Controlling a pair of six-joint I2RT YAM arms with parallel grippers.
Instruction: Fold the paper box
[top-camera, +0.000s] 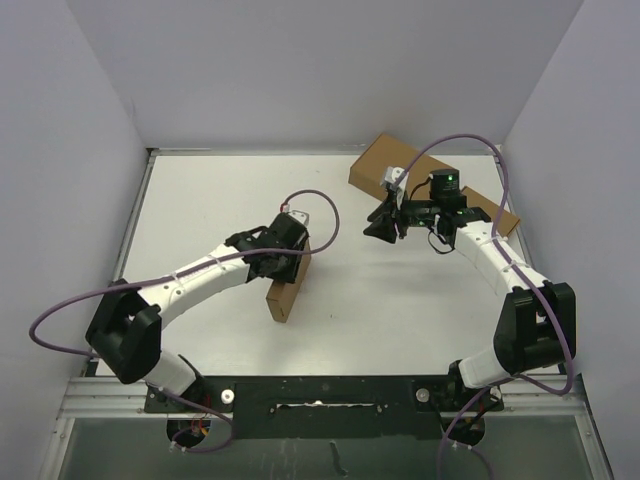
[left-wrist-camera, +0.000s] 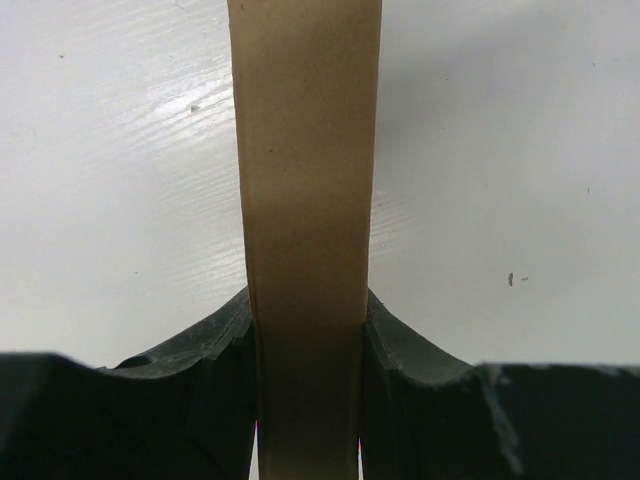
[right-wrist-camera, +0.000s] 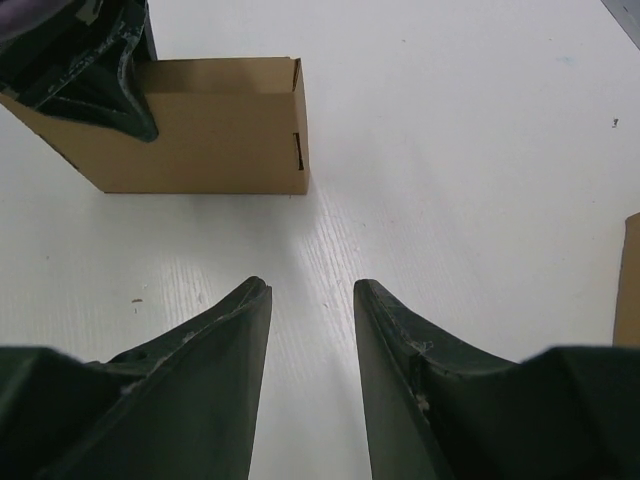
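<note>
The paper box is a closed, shallow brown cardboard box standing on edge at the table's middle. My left gripper is shut on its top edge; in the left wrist view both pads press the narrow brown edge. My right gripper is open and empty, held above the table to the box's right and apart from it. In the right wrist view the gripper faces the box's broad side, and the left gripper's fingers grip the box's top left.
A larger brown box lies at the back right. A narrow brown box lies partly under the right arm; a brown edge shows at the right wrist view's right border. White walls enclose the table.
</note>
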